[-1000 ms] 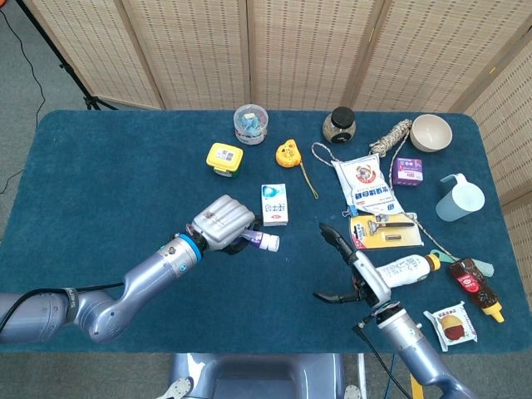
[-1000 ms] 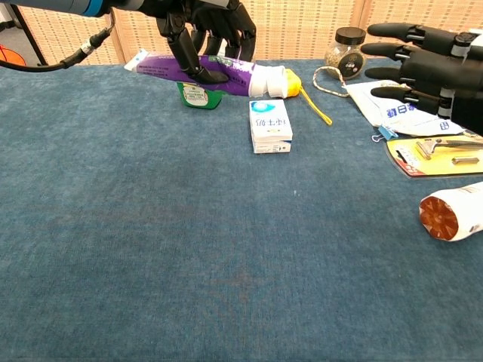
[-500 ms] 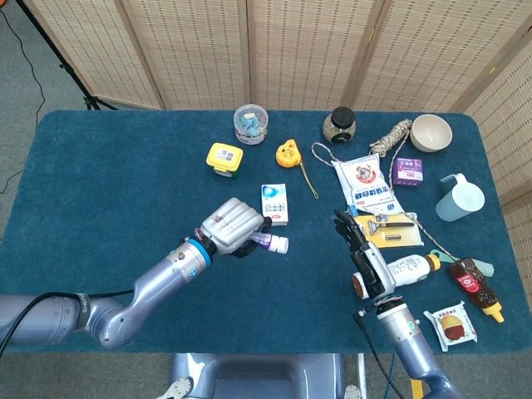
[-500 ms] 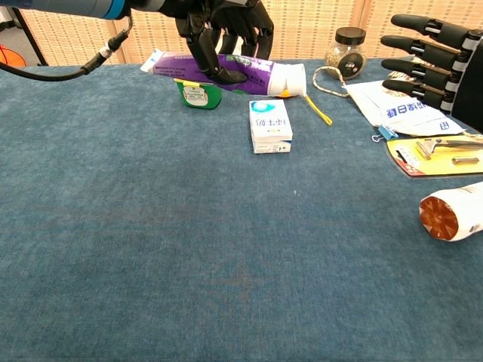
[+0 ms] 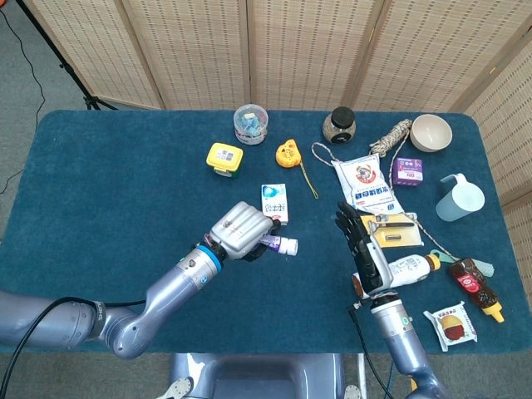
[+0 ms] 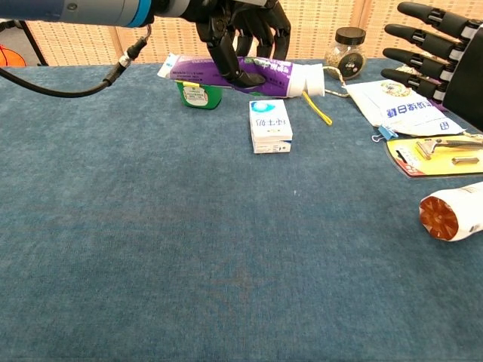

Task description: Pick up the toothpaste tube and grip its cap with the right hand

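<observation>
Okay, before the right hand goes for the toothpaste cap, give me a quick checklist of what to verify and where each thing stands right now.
1. Toothpaste tube held off the table by the left hand: ok.
2. Cap sticks out of the left hand, uncovered: ok.
3. Cap points toward the right hand: ok.
4. Right hand holds nothing, fingers apart: ok.
5. Right hand touching the cap: not ok, a gap remains.
6. Path between hand and cap free above the small white box: ok.

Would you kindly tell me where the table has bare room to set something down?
The blue cloth left of the yellow box lies bare, as does the near strip in front of the white carton. Around the razor card and white food packet on the right, it is crowded.
</observation>
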